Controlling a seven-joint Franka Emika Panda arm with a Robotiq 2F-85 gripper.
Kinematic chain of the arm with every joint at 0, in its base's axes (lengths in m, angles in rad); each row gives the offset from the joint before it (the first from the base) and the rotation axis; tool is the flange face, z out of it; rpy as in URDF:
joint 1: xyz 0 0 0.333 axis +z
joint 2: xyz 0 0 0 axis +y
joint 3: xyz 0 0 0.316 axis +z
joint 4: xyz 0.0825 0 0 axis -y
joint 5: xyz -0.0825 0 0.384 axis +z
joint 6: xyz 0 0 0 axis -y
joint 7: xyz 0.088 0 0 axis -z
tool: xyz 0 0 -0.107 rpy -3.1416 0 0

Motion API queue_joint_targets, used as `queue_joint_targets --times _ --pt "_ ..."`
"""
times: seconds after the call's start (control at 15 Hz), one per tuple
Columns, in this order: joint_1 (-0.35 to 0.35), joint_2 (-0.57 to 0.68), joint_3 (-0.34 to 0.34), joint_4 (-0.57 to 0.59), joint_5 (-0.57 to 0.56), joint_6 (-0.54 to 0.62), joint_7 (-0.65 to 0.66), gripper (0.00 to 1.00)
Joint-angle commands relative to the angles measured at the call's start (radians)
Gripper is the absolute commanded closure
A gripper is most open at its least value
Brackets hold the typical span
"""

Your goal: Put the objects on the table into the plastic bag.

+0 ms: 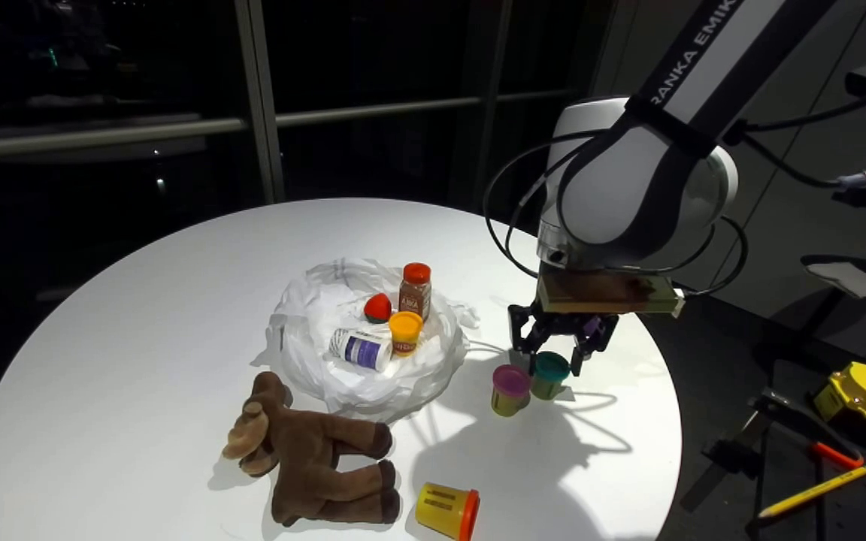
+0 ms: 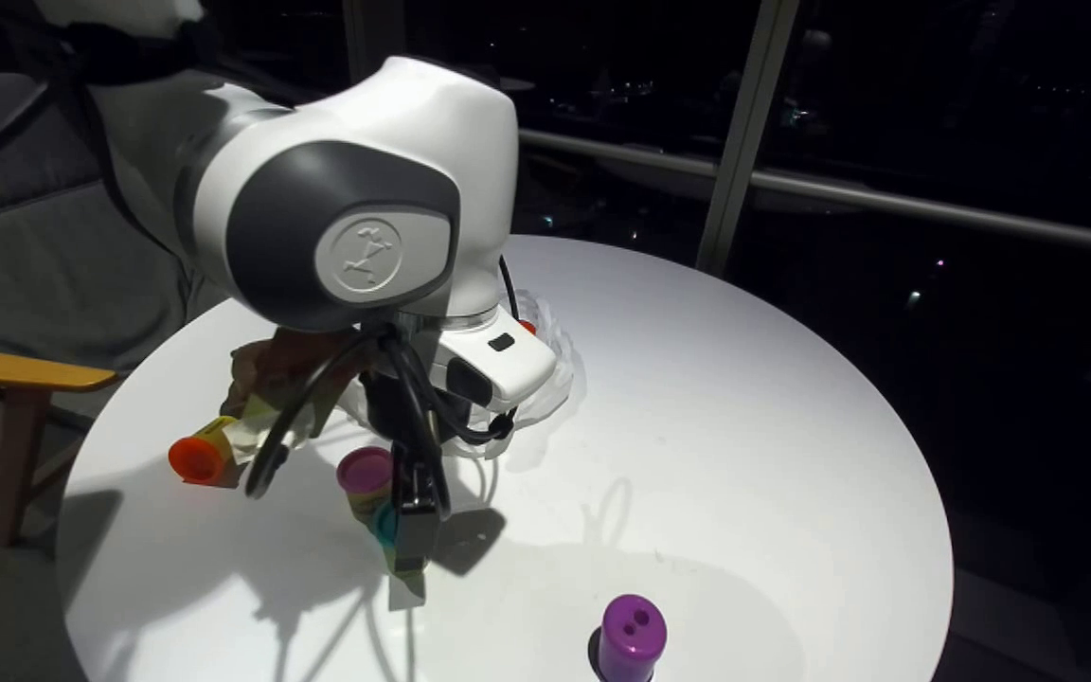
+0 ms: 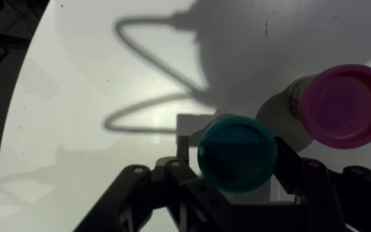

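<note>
black two-fingered gripper [image 1: 554,367] straddles small round cup with teal lid [image 3: 237,154]

the fingers [image 3: 183,149] stand partway open, one on each side of the teal-lidded cup. in the wrist view a pale strip of tabletop shows between the lid and one fingertip, while the opposite finger meets or overlaps the lid's edge; whether it touches cannot be told, and no firm hold shows. the cup stands upright on the large round white table [image 1: 140,323], and a small yellow cup with a pink-purple lid [image 1: 510,387] stands upright just beside it.

a crumpled, translucent whitish plastic bag [image 1: 403,391] lies spread on the table near these two cups. amid its folds are an upright clear jar with a red lid [image 1: 415,293], an upright small cup with an orange-yellow lid [image 1: 405,330], a white bottle with a purple label [image 1: 361,350] on its side, and a small rounded red thing with a dark base [image 1: 377,308].

a brown plush animal toy with a tan muzzle [image 1: 313,473] lies on its side just beside the bag. near its legs, a yellow cup with an orange-red lid [image 1: 444,509] lies on its side. in an exterior view, a glossy purple cylinder with two holes in its top [image 2: 634,633] stands well apart from the cups.
</note>
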Motion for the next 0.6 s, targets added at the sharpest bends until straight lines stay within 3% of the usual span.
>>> queue_joint_targets --times 0.0,0.07,0.33,0.53 --pt "-0.041 -0.029 0.032 -0.009 0.036 -0.009 -0.04 0.65" --pt "-0.045 -0.035 0.032 -0.011 0.04 -0.015 -0.039 0.71" --pt "0.015 -0.126 -0.027 -0.04 -0.013 -0.031 0.042 0.72" --pt "0.068 -0.189 -0.046 0.001 -0.102 -0.09 0.091 0.72"
